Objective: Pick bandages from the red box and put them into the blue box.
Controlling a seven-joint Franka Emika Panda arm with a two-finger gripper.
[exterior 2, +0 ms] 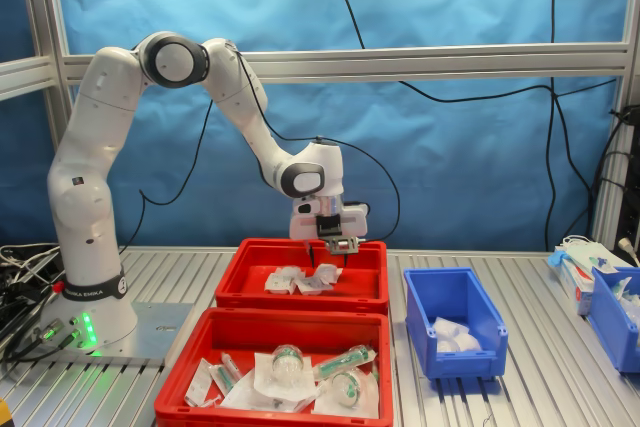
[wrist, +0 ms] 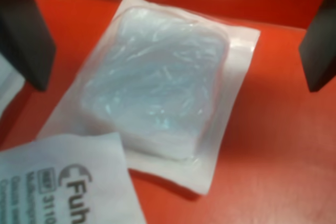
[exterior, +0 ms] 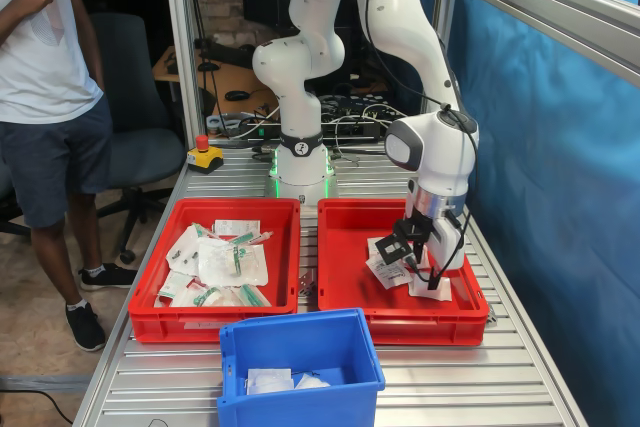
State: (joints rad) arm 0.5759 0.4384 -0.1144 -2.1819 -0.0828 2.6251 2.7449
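The red box (exterior: 400, 319) (exterior 2: 300, 301) holds a few white bandages (exterior: 384, 267) (exterior 2: 294, 280). My gripper (exterior: 428, 279) (exterior 2: 322, 261) is lowered into it, open. In the wrist view a padded bandage pouch (wrist: 157, 87) lies flat on the red floor between the two dark fingers (wrist: 23, 30), which stand apart from it on either side. A printed pouch (wrist: 68, 182) overlaps its corner. The blue box (exterior: 300, 345) (exterior 2: 455, 345) stands beside the red trays and has white pouches (exterior: 272, 379) inside.
A second red tray (exterior: 215, 322) (exterior 2: 270, 322) heaped with green-marked packets lies next to the red box. A person (exterior: 50, 97) stands at the first exterior view's left, near a red stop button (exterior: 204, 154). Another blue bin (exterior 2: 615, 317) sits at the second exterior view's right.
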